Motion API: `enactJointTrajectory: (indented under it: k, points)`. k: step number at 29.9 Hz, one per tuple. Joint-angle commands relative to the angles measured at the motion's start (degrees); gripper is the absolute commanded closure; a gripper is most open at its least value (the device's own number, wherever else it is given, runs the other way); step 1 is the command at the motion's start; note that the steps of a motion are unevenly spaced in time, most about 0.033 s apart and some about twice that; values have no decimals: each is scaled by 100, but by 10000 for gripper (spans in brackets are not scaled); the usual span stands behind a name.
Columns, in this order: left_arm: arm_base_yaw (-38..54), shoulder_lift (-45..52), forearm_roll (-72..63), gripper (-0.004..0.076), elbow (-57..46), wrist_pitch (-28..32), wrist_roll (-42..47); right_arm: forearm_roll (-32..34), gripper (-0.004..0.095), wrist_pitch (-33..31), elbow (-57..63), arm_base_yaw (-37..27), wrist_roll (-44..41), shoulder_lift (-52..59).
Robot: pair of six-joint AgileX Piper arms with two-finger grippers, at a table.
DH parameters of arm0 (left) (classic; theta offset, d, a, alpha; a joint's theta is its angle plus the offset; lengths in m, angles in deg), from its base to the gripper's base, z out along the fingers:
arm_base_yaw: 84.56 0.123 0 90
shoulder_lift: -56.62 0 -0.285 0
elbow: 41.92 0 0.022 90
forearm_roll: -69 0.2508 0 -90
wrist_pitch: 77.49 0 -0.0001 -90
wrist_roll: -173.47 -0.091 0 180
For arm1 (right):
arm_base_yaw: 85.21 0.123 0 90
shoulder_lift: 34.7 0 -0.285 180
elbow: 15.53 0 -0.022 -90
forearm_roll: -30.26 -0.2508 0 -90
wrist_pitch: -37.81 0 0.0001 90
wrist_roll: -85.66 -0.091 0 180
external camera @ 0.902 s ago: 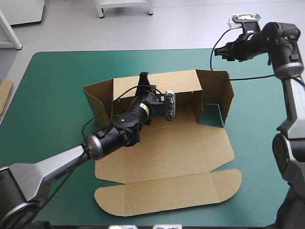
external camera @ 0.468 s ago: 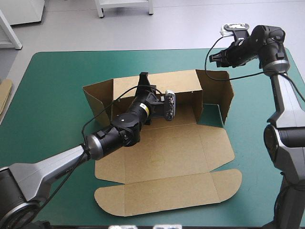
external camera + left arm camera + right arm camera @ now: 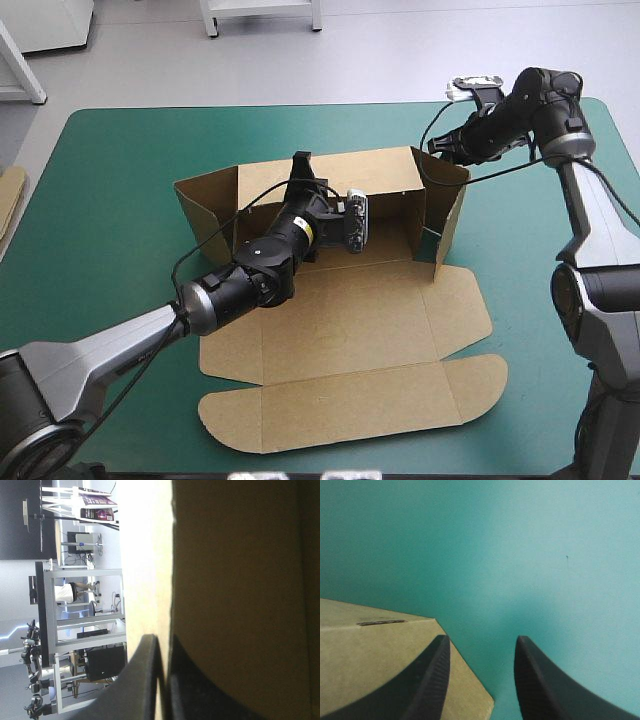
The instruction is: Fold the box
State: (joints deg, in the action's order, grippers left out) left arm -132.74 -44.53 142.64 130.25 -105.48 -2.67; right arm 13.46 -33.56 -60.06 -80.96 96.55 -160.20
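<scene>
Left hand point(image 3: 162, 647) pinching box point(image 3: 240, 580) wall, right hand point(image 3: 482, 640) parted at corner

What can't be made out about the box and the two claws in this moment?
High view: the left arm covers part of the box floor.
High view: whether the right claw touches the right flap; too small and dark.
Left wrist view: the left claw pinches the back wall; the rest is cut off.
Right wrist view: only one flap corner shows.

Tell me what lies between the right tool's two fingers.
Right wrist view: a corner of the box pokes into the open right tool; otherwise bare teal-green cover.
</scene>
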Motion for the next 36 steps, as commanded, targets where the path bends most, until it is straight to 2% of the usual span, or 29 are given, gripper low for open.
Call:
enactJointTrajectory:
  k: [1, 12, 16, 20, 24, 29, 32, 36]
  points:
    - [20, 133, -257, 732, 56, -191, 172, -265, 517, -8, 2, 8, 166, 633]
    - [20, 133, -257, 732, 56, -191, 172, -627, 517, 22, 1259, 8, 608, 1250]
    - [20, 133, -257, 732, 56, -191, 172, -878, 517, 326, 1748, -2, 874, 1499]
    - [20, 133, -257, 732, 56, -226, 172, -1029, 517, 951, 2475, -2, 1246, 1913]
    - [20, 133, -257, 732, 56, -226, 172, -1284, 517, 1912, 3522, -2, 1896, 2531]
    - [20, 133, -257, 732, 56, -226, 172, -2390, 517, 2819, 4809, -2, 3652, 3103]
    - [20, 133, -257, 732, 56, -226, 172, -2935, 517, 2973, 5207, -2, 4434, 3242]
    - [20, 133, -257, 732, 56, -234, 172, -3019, 517, 2927, 5342, -2, 4794, 3256]
